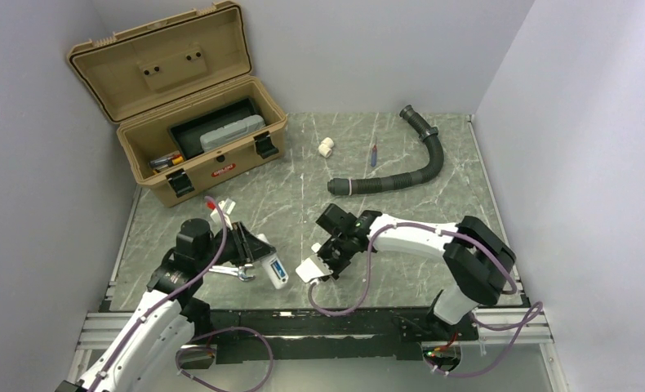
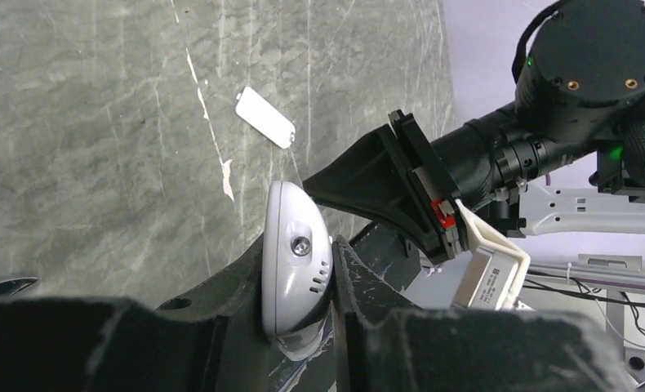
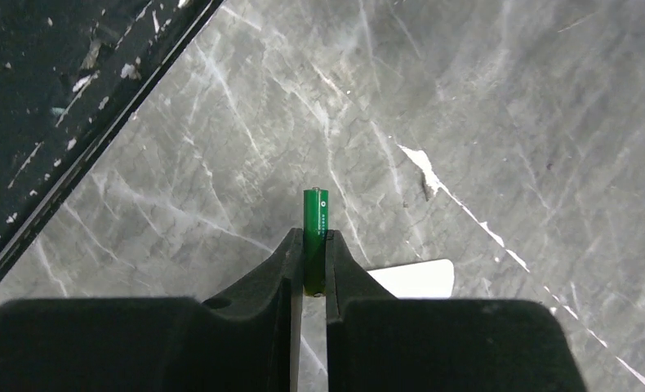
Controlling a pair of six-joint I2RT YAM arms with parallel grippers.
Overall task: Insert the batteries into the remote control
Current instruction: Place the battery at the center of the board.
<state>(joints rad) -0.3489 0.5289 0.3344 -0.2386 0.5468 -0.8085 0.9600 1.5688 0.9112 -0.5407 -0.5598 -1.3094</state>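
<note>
One remote control (image 2: 296, 261), one green battery (image 3: 315, 216), one white cover (image 2: 264, 117). The left end effector (image 2: 297, 249) clamps the remote control; the right end effector (image 3: 313, 237) pinches the green battery.

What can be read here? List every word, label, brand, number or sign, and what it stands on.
Nothing reads clearly enough to quote.
On the toolbox, a red label: too small to read.
On the green battery, white print: too small to read.
On the white tag, dark print: blurred.
</note>
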